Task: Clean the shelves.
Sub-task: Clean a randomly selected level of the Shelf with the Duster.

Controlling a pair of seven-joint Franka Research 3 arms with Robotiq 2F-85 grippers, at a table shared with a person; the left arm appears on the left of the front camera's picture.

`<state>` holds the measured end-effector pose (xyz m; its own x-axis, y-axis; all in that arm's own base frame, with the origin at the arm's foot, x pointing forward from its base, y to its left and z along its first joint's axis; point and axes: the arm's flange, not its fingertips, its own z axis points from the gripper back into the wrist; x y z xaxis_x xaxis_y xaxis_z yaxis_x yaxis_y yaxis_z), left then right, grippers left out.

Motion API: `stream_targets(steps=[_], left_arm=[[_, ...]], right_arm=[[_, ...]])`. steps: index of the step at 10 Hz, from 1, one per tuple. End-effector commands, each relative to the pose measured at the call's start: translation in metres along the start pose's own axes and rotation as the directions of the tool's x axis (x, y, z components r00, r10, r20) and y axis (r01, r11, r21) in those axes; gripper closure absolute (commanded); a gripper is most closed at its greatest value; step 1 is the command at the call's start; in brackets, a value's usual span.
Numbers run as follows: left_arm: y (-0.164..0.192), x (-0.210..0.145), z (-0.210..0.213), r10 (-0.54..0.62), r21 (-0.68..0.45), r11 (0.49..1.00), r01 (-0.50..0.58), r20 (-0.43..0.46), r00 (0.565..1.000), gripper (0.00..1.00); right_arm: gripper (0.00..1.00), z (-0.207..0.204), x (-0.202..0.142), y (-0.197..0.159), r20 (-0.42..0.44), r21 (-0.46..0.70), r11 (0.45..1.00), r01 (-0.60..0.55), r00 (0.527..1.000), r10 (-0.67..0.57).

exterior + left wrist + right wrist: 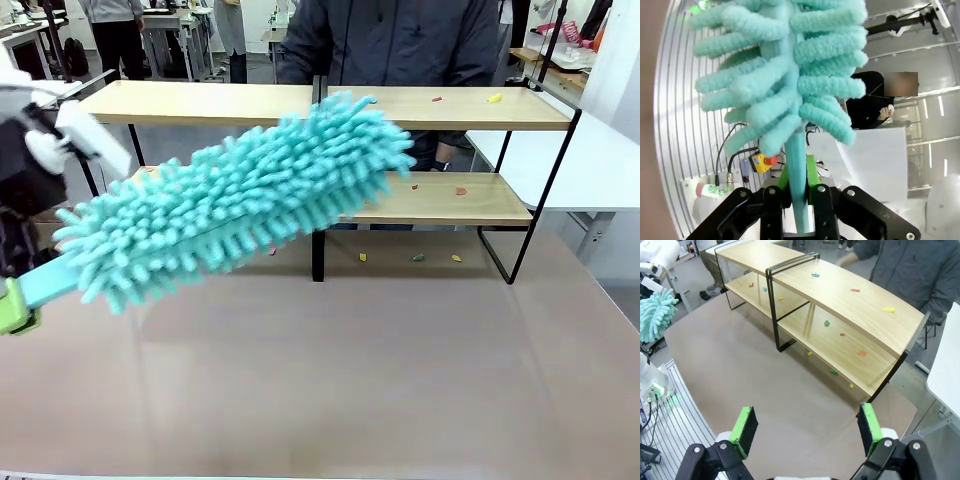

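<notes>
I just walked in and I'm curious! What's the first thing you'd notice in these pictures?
The big fluffy turquoise duster grabs the eye first, slanting across the front view, its handle clamped in the left gripper. Behind it stand the wooden shelves, dotted with small coloured scraps on both boards. A person in a dark jacket stands at their far side.

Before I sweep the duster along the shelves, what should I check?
1. Grip on duster: left hand shut on its handle. Ok.
2. Idle right hand: open, above the table. Ok.
3. Clean shelves: coloured scraps on both boards. Not ok.
4. Far side free: person stands close behind the shelves. Not ok.
5. Duster head touching a board: cannot tell.
</notes>
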<state>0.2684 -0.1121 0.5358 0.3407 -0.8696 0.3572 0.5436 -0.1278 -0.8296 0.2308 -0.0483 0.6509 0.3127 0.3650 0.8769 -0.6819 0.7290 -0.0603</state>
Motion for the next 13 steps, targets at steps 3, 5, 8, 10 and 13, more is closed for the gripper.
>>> stream_targets(steps=[3, 5, 8, 10, 13], left_arm=[[-0.06, 0.109, -0.004, 0.086, -0.031, 0.996, -0.083, 0.576, 0.813, 0.88], [-0.076, 0.151, 0.006, 0.078, 0.023, 0.991, -0.13, 0.691, 0.719, 0.88], [-0.072, 0.231, 0.02, 0.166, 0.074, 0.946, -0.316, 0.725, 0.668, 0.88], [-0.055, 0.254, 0.033, 0.287, -0.001, 0.912, -0.411, 0.718, 0.634, 0.88], [-0.071, 0.229, 0.011, 0.127, 0.093, 0.952, -0.29, 0.746, 0.654, 0.88]], right_arm=[[0.0, 0.0, 0.001, 0.0, 0.001, 0.001, 1.0, -0.001, 1.0, 0.001], [0.0, 0.0, 0.001, 0.0, 0.001, 0.001, 1.0, -0.001, 1.0, 0.001], [0.0, 0.0, 0.001, 0.0, 0.001, 0.001, 1.0, -0.001, 1.0, 0.001], [0.0, 0.0, 0.001, 0.0, 0.001, 0.001, 1.0, -0.001, 1.0, 0.001], [0.0, 0.0, 0.001, 0.0, 0.001, 0.001, 1.0, -0.001, 1.0, 0.001]])
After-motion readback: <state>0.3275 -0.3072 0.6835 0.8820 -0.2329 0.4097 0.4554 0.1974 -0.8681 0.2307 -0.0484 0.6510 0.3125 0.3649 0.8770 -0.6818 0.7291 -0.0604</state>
